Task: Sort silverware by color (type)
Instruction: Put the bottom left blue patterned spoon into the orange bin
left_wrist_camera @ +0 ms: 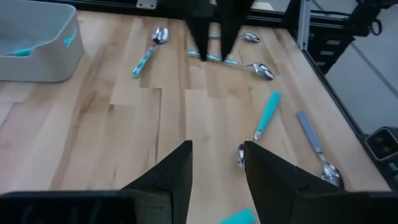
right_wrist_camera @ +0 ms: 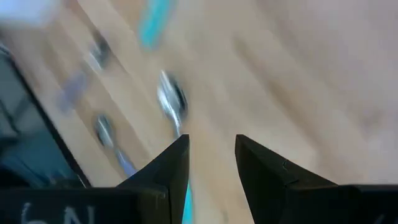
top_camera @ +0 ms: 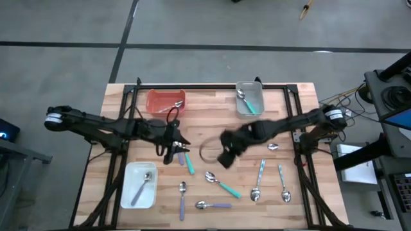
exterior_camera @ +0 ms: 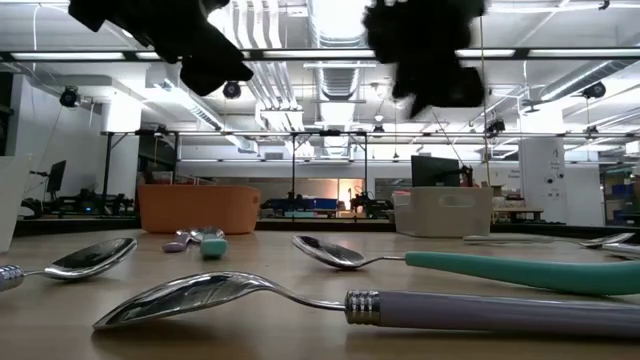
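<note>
both arms hang mid-frame with nothing held, the left gripper (top_camera: 174,151) and right gripper (top_camera: 226,156) spread apart, ready to grab loose spoons (top_camera: 218,185) for sorting.

Two dark jointed arms, white-capped at the shoulders, with black tapered fingers.

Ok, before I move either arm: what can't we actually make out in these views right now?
- High view: the left gripper covers whatever lies beneath it; only a lavender and a teal handle poke out.
- Right wrist view: motion blur smears the spoons; handle colours unclear.
- Low view: orange tray contents hidden by its side.
- Low view: both grippers cut off by the top edge.
</note>
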